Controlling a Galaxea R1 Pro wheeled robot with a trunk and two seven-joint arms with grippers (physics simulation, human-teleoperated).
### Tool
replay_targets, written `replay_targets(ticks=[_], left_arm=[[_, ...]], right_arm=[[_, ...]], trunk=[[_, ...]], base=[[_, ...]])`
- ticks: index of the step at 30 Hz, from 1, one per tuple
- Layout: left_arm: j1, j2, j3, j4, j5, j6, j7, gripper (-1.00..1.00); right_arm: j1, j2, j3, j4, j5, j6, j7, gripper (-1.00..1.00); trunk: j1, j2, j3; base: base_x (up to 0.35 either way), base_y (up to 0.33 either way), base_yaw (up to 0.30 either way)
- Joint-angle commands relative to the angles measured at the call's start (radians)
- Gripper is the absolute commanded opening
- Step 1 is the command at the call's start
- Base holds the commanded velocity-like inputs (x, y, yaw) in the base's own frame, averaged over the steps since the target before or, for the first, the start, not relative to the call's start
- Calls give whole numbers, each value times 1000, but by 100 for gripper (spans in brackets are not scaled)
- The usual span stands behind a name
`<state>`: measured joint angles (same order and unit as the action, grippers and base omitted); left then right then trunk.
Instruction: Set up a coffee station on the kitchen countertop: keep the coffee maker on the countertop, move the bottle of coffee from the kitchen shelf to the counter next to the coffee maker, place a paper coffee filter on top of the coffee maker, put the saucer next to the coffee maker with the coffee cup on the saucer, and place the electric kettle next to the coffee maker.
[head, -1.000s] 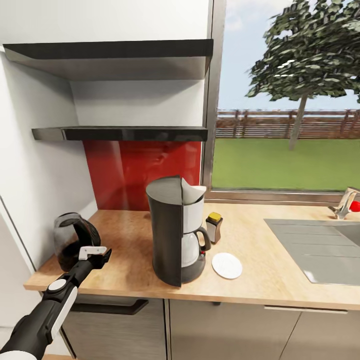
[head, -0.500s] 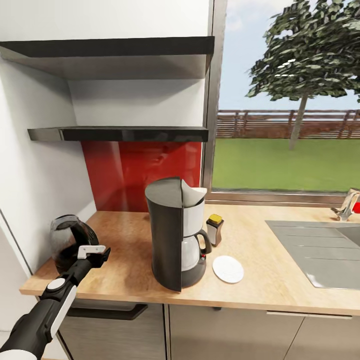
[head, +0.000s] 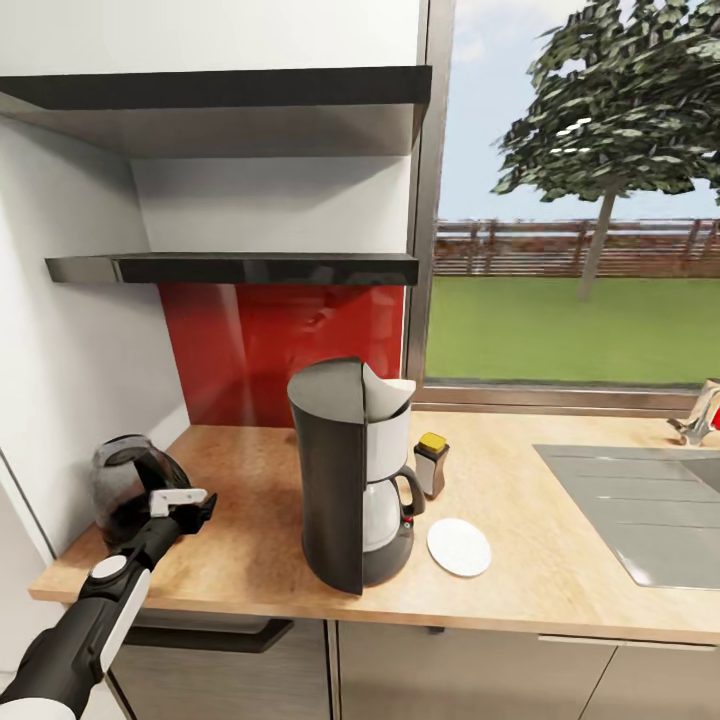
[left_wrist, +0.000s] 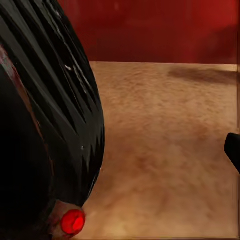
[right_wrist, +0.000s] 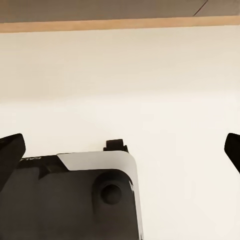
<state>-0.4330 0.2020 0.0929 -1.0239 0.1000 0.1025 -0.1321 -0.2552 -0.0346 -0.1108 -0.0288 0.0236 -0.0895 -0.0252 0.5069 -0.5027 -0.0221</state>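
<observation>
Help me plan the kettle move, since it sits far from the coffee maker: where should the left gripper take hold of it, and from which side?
Probably the electric kettle's arched black handle, reached from the counter's front edge, where the left gripper already is. The glossy body is round and wide, a poor fit between the fingers.

Daylight pours in from the window (head: 570, 230) well to the right of the left gripper (head: 185, 503), leaving the head view bright and evenly lit, with a soft shadow on the countertop (head: 540, 560) under the coffee maker (head: 352, 470) and dimmer undersides on the shelves (head: 230, 268). The render is slightly soft, and straight edges bow near the frame borders. In the left wrist view the electric kettle (left_wrist: 45, 130) pressed close beside the gripper is blurred, streaked with jagged highlights, while the right wrist view is pale and washed out.
</observation>
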Motion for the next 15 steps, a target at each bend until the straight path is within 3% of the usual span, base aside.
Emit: replay_targets(ticks=[1,10,15], left_arm=[[0,-2,1,-2,7,8,-6,100],[-3,0,2,-3,0,8,-6,100],[-3,0,6,-2,0,8,-6,100]], right_arm=[[-1,0,-7,1,2,-4,-1,100],[-1,0,-7,2,2,-4,-1,100],[-1,0,-7,1,2,-4,-1,100]], trunk=[[1,-2,-2],[1,-2,-2],[1,-2,-2]], base=[[4,0,0],[1,0,0],[145,25,0]])
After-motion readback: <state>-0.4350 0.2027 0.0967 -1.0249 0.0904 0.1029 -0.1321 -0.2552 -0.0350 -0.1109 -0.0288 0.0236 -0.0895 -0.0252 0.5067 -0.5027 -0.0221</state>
